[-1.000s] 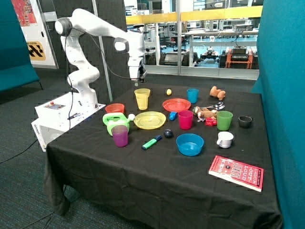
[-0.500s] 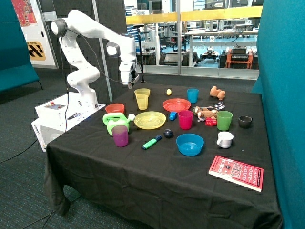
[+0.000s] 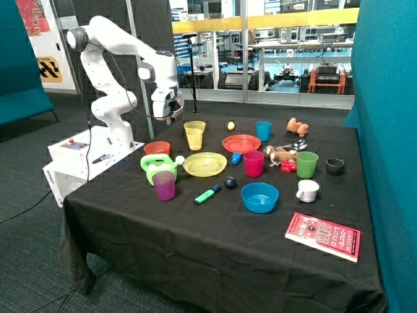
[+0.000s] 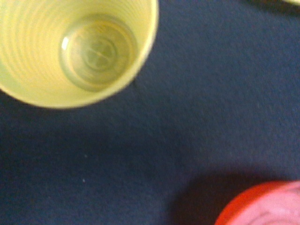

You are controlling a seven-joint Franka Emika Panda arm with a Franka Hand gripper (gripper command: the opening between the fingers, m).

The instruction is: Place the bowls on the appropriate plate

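The red-orange bowl (image 3: pixel 157 148) sits on the black cloth near the table's edge on the robot-base side, behind a green watering can (image 3: pixel 156 167). Its rim (image 4: pixel 262 206) shows in the wrist view. A yellow cup rim (image 3: pixel 194 124) peeks out behind the taller yellow cup (image 3: pixel 194 139). The wrist view looks down into a ribbed yellow cup. A yellow plate (image 3: pixel 204 163) and a red plate (image 3: pixel 241 143) lie mid-table, both bare. My gripper (image 3: pixel 168 117) hangs in the air above the cloth between the red-orange bowl and the yellow cup, holding nothing I can see.
Around the plates stand a purple cup (image 3: pixel 164 185), pink cup (image 3: pixel 253 163), green cup (image 3: pixel 306 164), blue cup (image 3: pixel 263 130) and blue bowl (image 3: pixel 259 197). A green marker (image 3: pixel 208 195), small balls, toys, a white mug (image 3: pixel 307 190) and a red book (image 3: pixel 322 236) lie nearby.
The arm has swung away from above the yellow cup toward the red-orange bowl's side of the table and dropped slightly. Nothing on the table has moved.
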